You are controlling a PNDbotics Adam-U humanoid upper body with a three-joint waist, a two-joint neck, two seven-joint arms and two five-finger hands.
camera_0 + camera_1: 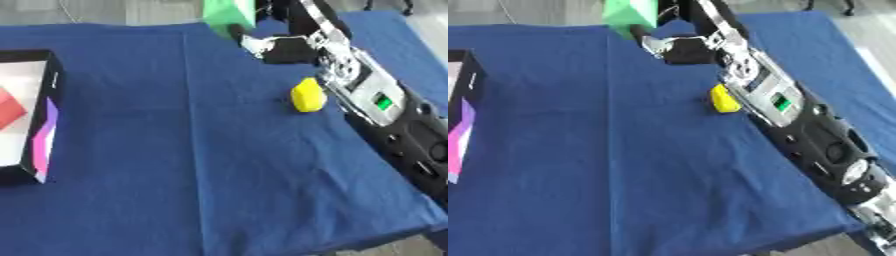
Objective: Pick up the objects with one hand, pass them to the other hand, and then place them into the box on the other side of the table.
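right robot hand [278, 47]: at 12 o'clock, gripping green block [230, 14] | yellow block [307, 95]: on counter [201, 150], 2 o'clock | box [44, 125]: 9 o'clock

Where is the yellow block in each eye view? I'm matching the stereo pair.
Left eye view: yellow block lies right of centre, upper half, on the blue cloth.
Right eye view: it sits nearer centre, partly hidden by the right arm.
Shared landmark: the green block at the right hand, top edge.
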